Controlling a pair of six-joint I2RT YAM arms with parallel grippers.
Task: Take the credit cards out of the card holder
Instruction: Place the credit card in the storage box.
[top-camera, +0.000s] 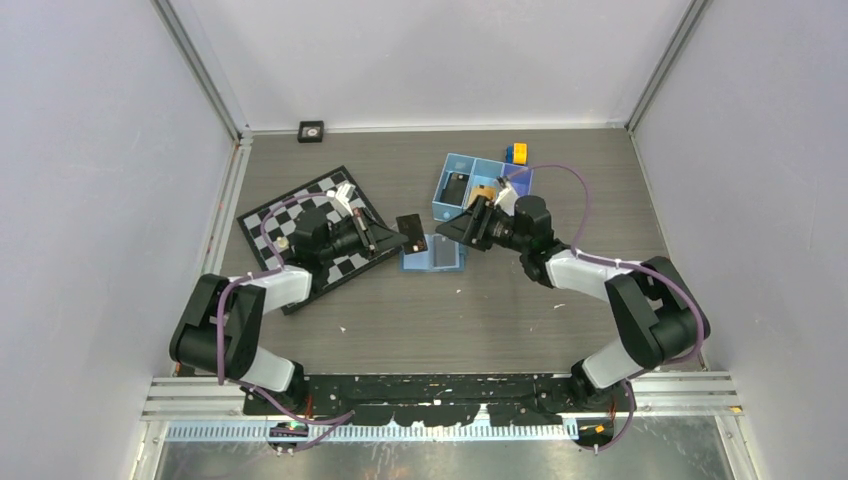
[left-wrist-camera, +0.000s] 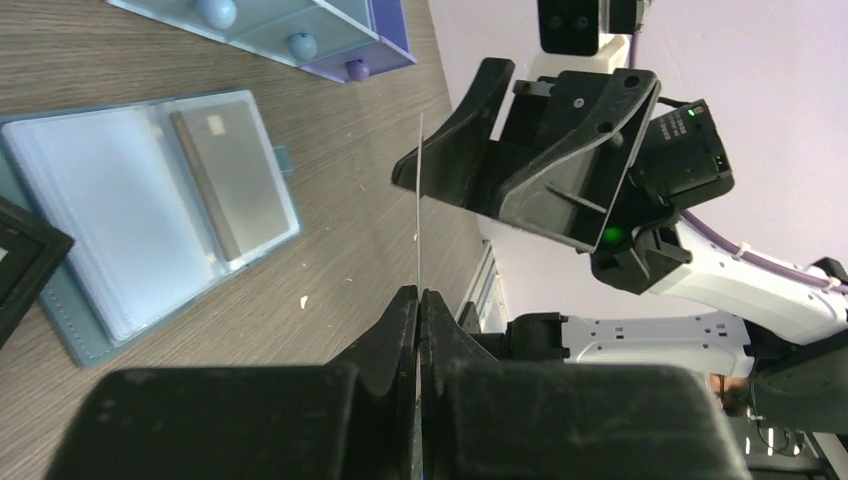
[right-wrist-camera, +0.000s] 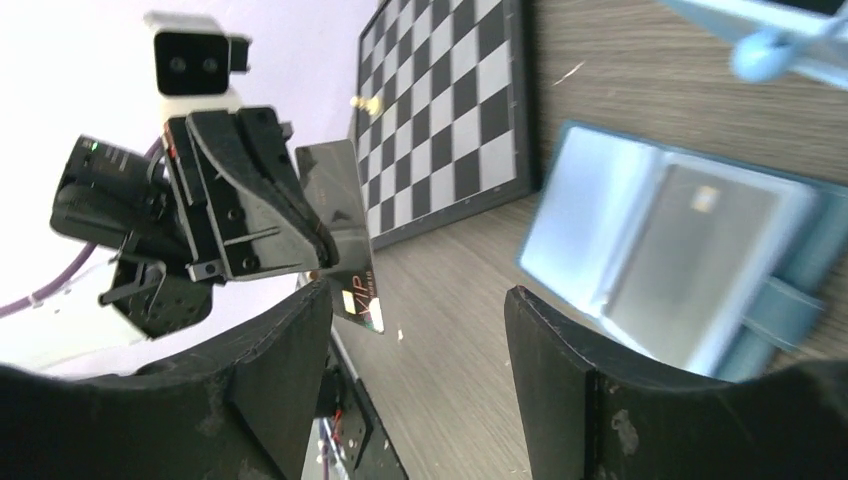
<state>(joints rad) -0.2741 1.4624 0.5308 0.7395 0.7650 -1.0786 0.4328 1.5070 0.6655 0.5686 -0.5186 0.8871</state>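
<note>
The card holder (top-camera: 433, 254) lies open on the table, a light-blue wallet with a silvery grey credit card (left-wrist-camera: 226, 178) in its right pocket. Both also show in the right wrist view: the card holder (right-wrist-camera: 590, 215) and its grey card (right-wrist-camera: 690, 255). My left gripper (top-camera: 390, 238) is shut on a black credit card (top-camera: 408, 227), held above the table just left of the holder. That black card (right-wrist-camera: 345, 225) bears gold lettering, and in the left wrist view it shows edge-on (left-wrist-camera: 418, 200) between my shut left gripper (left-wrist-camera: 418, 296). My right gripper (right-wrist-camera: 415, 300) is open and holds nothing, facing the card from the right (top-camera: 452, 228).
A chessboard (top-camera: 300, 215) lies under the left arm, with a small piece (top-camera: 345, 192) on it. A blue three-compartment tray (top-camera: 505, 170) stands behind the holder, with a black item (top-camera: 457, 187) and an orange one (top-camera: 485, 192) inside. A yellow and blue block (top-camera: 517, 152) sits beyond it.
</note>
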